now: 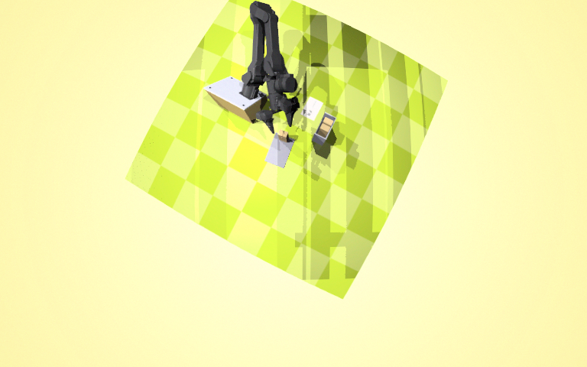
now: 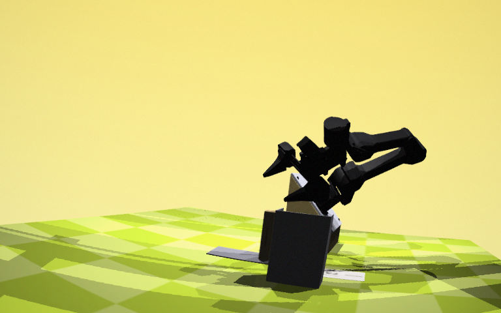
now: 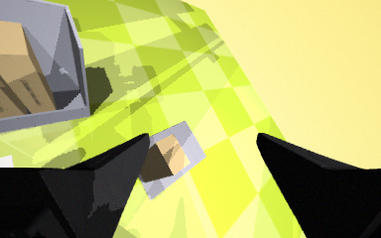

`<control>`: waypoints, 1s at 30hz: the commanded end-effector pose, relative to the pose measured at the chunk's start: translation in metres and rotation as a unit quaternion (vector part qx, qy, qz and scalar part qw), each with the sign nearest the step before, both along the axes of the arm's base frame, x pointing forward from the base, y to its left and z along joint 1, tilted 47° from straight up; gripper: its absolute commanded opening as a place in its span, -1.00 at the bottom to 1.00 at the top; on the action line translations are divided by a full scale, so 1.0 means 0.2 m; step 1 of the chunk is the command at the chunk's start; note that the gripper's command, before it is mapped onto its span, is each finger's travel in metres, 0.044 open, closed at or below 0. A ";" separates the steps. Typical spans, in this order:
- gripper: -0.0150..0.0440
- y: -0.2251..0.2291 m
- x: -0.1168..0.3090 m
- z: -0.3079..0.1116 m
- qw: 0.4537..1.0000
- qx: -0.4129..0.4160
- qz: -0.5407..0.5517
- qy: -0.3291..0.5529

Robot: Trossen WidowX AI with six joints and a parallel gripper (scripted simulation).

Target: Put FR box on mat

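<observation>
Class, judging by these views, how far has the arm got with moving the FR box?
Done: one box stands upright on the grey mat; its code is unreadable. In hand: nothing; the pincer is open. Left, probably: laying it printed side up, then withdrawing clear.

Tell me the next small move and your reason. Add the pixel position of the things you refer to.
Probably ease the open gripper (image 1: 282, 129) (image 2: 274, 188) (image 3: 202, 138) down toward the box (image 1: 283, 135) (image 2: 265, 236) (image 3: 166, 160), to regrasp and tip it: it stands upright on the grey mat (image 1: 277, 154) (image 2: 232, 252) (image 3: 194, 147), not laid flat.
</observation>
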State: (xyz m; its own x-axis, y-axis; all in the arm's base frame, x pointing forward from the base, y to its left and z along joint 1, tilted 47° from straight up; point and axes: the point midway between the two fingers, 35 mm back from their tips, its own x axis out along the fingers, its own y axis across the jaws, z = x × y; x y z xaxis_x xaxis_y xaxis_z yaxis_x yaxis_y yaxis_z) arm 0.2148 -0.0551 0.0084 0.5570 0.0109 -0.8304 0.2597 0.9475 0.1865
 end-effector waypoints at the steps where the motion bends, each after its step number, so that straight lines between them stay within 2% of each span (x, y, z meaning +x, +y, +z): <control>1: 1.00 0.01 0.01 0.01 0.999 0.004 -0.047 0.010; 8: 1.00 0.02 0.01 0.02 0.993 0.009 -0.119 0.019; 16: 1.00 0.02 0.01 0.02 0.991 0.012 -0.133 0.022; 30: 1.00 0.04 0.03 0.02 0.953 0.049 -0.287 0.081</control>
